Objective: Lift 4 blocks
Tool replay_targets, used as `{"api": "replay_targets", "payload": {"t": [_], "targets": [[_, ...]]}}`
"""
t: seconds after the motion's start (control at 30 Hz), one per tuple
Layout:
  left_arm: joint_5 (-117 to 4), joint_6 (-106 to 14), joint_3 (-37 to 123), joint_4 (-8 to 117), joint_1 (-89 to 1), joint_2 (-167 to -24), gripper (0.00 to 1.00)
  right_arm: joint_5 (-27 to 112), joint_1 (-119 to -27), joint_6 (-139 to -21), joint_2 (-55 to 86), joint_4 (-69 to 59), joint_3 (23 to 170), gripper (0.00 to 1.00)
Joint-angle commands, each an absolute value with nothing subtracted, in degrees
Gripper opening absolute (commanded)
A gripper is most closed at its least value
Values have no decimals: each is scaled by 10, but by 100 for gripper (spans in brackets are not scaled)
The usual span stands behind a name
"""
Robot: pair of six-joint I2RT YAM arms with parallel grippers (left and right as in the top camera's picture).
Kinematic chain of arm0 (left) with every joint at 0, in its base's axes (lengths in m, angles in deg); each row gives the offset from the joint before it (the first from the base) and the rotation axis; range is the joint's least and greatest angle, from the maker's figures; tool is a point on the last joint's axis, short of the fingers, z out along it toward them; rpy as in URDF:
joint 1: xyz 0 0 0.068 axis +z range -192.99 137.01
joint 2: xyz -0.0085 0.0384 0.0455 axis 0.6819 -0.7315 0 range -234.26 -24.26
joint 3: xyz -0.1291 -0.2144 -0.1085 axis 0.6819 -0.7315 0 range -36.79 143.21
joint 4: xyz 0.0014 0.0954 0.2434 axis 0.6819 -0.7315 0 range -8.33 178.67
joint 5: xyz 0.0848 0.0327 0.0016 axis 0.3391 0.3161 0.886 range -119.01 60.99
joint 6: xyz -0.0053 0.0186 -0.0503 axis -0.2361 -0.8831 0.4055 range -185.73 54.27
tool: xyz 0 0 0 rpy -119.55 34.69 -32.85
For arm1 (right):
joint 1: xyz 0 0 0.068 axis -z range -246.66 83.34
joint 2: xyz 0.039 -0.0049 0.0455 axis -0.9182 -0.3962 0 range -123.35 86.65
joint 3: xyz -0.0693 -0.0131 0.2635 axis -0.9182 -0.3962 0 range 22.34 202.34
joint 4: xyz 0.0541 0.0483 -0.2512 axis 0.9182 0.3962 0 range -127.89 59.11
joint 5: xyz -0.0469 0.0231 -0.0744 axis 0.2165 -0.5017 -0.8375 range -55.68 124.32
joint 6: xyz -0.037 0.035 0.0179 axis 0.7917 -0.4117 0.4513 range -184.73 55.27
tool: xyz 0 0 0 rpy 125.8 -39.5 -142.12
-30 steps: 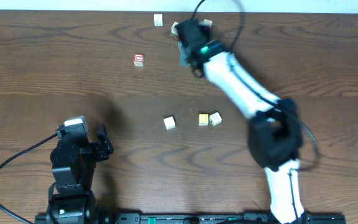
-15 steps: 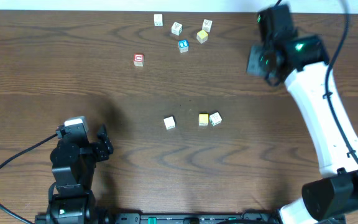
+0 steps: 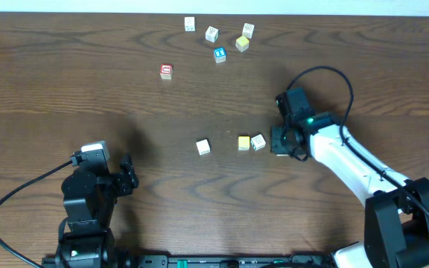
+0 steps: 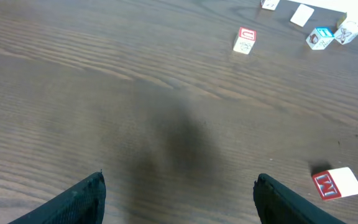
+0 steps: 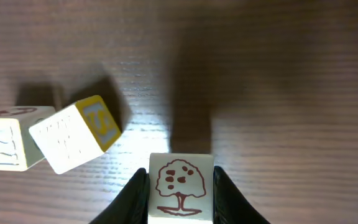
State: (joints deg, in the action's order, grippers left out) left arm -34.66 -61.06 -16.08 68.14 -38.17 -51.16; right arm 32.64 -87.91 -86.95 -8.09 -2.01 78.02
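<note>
So the right end effector [image 5: 180, 194] is clamped on the tree-print block [image 5: 180, 177] down by the desk [image 3: 65, 89], the yellow-faced block [image 5: 73, 146] sits just off to its left, and the left end effector [image 4: 179, 199] is spread open, well away.

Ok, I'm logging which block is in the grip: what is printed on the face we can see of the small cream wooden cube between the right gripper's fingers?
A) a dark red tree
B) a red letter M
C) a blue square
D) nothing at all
A: in the right wrist view, the cream wooden cube clamped in the right gripper shows a dark red tree with dots in its crown.
</note>
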Motion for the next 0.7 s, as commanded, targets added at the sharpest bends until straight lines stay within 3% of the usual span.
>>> {"api": "replay_targets", "payload": {"t": [0.0, 0.67], "targets": [[-350, -609, -152, 681, -379, -511, 77, 334, -894, -868, -63, -47, 758, 1], [-350, -609, -152, 681, -379, -511, 77, 353, -896, -818, -63, -175, 720, 5]]}}
